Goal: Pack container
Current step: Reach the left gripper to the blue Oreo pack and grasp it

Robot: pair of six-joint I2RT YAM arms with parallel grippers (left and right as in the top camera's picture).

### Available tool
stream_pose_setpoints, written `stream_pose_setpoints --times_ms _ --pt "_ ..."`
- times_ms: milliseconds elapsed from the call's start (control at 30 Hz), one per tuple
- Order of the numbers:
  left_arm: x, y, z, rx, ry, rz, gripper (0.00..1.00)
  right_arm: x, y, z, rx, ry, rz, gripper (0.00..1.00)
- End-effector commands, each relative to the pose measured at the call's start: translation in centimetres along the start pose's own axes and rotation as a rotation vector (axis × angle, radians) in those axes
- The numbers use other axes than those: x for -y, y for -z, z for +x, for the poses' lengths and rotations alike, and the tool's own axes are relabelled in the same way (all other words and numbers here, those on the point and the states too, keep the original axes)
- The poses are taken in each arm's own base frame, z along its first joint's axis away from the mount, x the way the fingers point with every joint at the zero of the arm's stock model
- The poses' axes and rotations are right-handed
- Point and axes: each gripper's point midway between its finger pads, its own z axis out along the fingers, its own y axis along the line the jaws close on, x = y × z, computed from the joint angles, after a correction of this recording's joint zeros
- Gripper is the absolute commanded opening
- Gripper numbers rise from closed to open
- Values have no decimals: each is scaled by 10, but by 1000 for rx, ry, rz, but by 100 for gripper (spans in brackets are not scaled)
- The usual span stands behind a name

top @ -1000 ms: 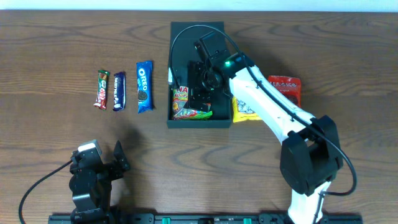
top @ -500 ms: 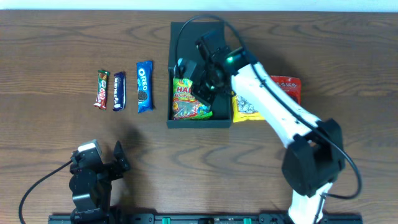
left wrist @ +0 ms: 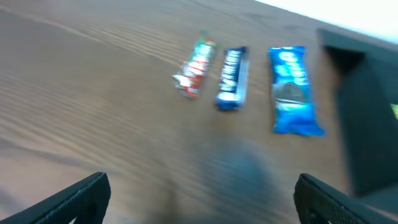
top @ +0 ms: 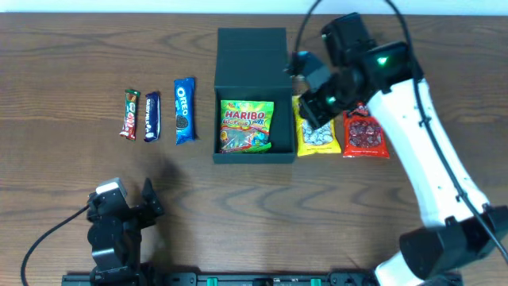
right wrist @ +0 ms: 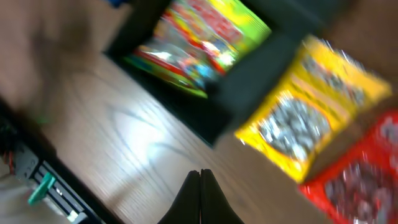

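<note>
Blurred view from your right wrist. The right gripper (right wrist: 200, 185), its two fingers pressed together with nothing between them, hangs above the wooden table (right wrist: 124, 134). Beyond it you see the container (right wrist: 249, 93) holding a colourful gummy bag (right wrist: 199, 46). A yellow packet (right wrist: 311, 118) lies just beside its wall, with a red packet (right wrist: 364, 183) next to it.

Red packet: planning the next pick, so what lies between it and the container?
Only the yellow packet lies between the red packet and the container, as the overhead view shows.
</note>
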Motion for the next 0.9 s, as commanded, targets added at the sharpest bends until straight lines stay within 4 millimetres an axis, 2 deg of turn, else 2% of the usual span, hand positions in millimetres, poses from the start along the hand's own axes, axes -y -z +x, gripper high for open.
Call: stream_pose_setpoints --times_ms 0,67,100,167,233,300,333,367,400,467,600,733,867 --pt "38 3 12 -83 248 220 95 31 -1 14 -19 -161 2 2" --pt "42 4 12 -97 307 240 95 50 -3 22 -23 -219 7 2" --pt "43 4 9 -93 389 244 95 60 -6 27 -24 -249 8 1" --pt "57 8 -4 -88 530 331 95 73 -13 36 -28 -295 -1 2" --pt "88 24 -34 13 373 533 95 83 -22 43 -24 -329 -16 2" --pt "100 33 -55 98 287 608 96 86 -30 45 -3 -349 -57 3" --pt "98 33 -63 117 288 592 96 86 -34 43 14 -355 -85 16" --pt "94 31 -68 125 290 556 96 84 -37 43 26 -359 -111 44" --pt "91 28 -72 124 270 528 96 82 -40 42 36 -360 -134 65" --pt "90 22 -78 97 216 492 96 81 -46 40 53 -353 -155 99" --pt "87 -4 -85 -42 138 402 96 94 -50 30 103 -321 -103 99" --pt "89 -42 -90 -216 111 357 96 116 -48 15 168 -276 1 99" --pt "105 -87 -87 -401 76 352 96 141 -45 0 230 -247 124 99"
